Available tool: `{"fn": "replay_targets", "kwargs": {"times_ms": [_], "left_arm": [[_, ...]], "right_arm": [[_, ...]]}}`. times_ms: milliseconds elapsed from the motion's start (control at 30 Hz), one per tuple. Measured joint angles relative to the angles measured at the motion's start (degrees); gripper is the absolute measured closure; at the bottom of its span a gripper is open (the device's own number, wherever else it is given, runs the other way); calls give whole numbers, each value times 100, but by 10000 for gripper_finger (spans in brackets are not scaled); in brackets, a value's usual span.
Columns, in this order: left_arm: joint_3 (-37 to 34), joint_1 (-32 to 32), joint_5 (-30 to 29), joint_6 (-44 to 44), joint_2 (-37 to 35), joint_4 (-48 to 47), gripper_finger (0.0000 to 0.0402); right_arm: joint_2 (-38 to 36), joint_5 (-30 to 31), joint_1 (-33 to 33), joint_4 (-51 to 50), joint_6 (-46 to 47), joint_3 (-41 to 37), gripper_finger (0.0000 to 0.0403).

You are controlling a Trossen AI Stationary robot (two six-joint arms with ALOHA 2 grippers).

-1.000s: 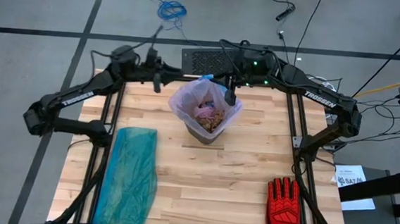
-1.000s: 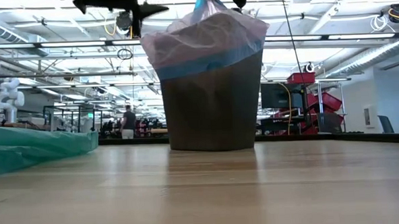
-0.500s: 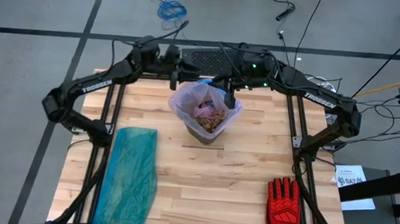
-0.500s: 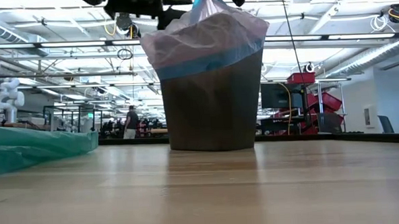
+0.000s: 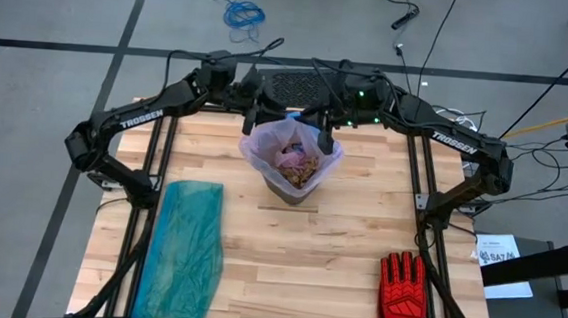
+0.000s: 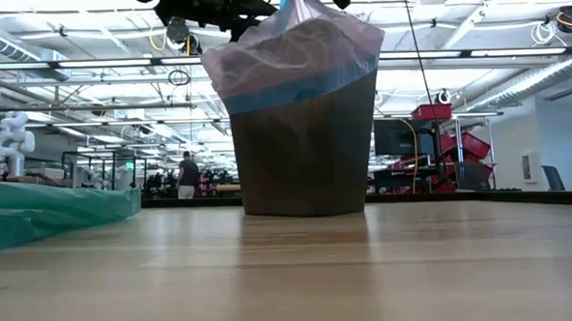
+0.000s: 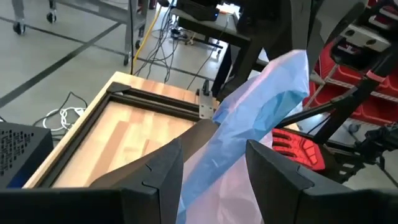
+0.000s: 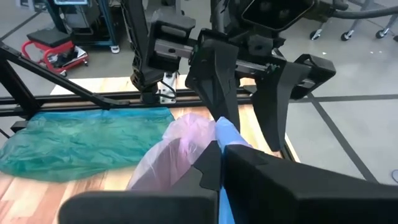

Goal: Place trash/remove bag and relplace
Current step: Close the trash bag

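Observation:
A dark bin (image 6: 305, 150) stands at the table's far middle, lined with the pinkish bag (image 5: 283, 144), whose blue rim (image 6: 302, 87) is folded over the bin's edge. Brown paper trash (image 5: 304, 169) lies inside the bag. My right gripper (image 5: 325, 139) is above the bin's far right side, shut on the bag. My left gripper (image 5: 254, 117) is open at the bin's far left side. In the left wrist view a raised stretch of the blue rim (image 7: 249, 124) runs between its two fingers (image 7: 163, 171). My right gripper pinches the bag's blue rim (image 8: 227, 133) between its two fingers, on the bag's far right side. The fingers slant down from the table's far right. That part of the rim is drawn up into a peak (image 6: 289, 4) above the bin. My left gripper stands astride the raised rim; I cannot tell whether its fingers touch it.
A teal-green plastic bag (image 5: 190, 248) lies flat along the table's left side. A red-and-black glove (image 5: 402, 288) lies at the near right corner. A black box (image 5: 287, 80) sits beyond the far edge. The table's near middle is bare wood.
My left gripper has swung toward the table's right, from the far left in to the bag's raised rim, and has rolled a little on the way. My right gripper has kept the rim held up. The bag and bin have stayed where they were.

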Motion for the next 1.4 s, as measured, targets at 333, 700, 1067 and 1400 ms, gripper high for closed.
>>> {"fn": "replay_targets", "kwargs": {"times_ms": [333, 700, 1067, 1400], "left_arm": [[0, -149, 4, -4, -2, 8, 233], [2, -150, 5, -38, -4, 21, 233], [2, -238, -688, -40, -42, 6, 236], [96, -240, -905, -56, -41, -133, 391]], "right_arm": [[0, 0, 0, 35, 81, 0, 403], [0, 0, -1, 33, 105, 0, 403], [0, 2, -2, 29, 180, 0, 403], [0, 269, -57, -137, 261, 2, 403]]}}
